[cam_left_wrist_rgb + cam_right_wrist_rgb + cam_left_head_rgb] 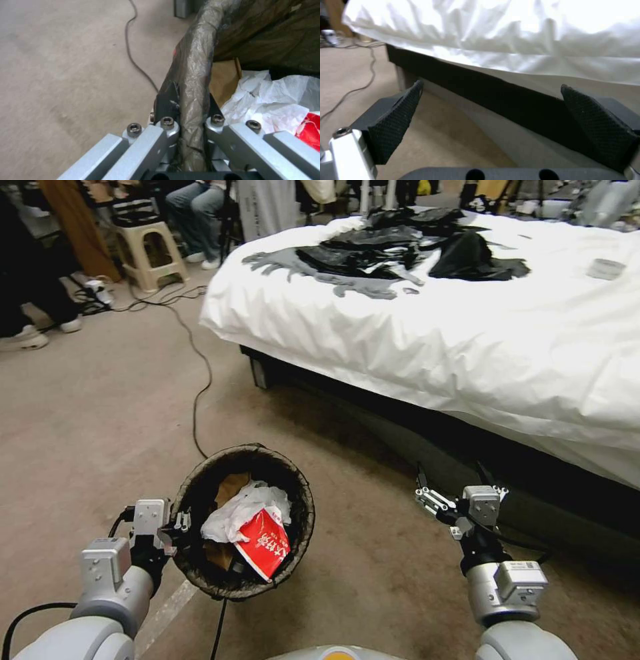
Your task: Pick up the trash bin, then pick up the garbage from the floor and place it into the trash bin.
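Observation:
My left gripper (179, 527) is shut on the near-left rim of the trash bin (303, 493), holding it above the beige floor. Its dark bag is folded over the rim (195, 62), which sits pinched between my left fingers (168, 102). Inside the bin lie garbage pieces: a red-and-white carton (265, 545), crumpled white tissue (243, 507) and a brown paper scrap (229, 488). The tissue (270, 97) and a red carton edge (310, 130) appear in the left wrist view too. My right gripper (445, 493) hovers open and empty near the bed's dark base, its pads (396, 120) spread wide.
A bed with a white duvet (467, 333) and dark clothes (400, 247) on top fills the right side. A black cable (197, 380) snakes across the floor toward the bin. A beige stool (148, 253) and seated people are at the far left.

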### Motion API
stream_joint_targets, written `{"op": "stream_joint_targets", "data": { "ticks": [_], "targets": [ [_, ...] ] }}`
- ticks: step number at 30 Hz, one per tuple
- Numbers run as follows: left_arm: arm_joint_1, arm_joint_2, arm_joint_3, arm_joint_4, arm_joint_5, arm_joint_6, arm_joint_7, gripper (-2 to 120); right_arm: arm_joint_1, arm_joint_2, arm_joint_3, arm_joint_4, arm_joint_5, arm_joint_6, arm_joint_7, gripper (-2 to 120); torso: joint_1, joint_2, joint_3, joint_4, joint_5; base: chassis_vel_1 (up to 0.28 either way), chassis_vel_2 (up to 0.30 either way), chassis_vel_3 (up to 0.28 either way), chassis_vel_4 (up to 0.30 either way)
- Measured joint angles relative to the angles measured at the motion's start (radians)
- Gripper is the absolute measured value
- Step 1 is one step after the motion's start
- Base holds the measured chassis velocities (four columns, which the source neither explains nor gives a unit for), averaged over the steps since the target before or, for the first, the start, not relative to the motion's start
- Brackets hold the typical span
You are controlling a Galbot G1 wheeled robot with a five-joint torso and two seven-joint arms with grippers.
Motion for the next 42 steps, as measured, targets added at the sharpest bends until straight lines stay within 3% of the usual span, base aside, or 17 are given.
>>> {"op": "stream_joint_targets", "data": {
  "ticks": [42],
  "targets": [
    [0.0,0.0,0.0,0.0,0.0,0.0,0.0,1,-0.023,0.017,-0.012,-0.023,-0.025,0.01,0.033,100,0.0,0.0,0.0,0.0001,0.0,0.102,0.099,0.097,0.095]
  ]
}}
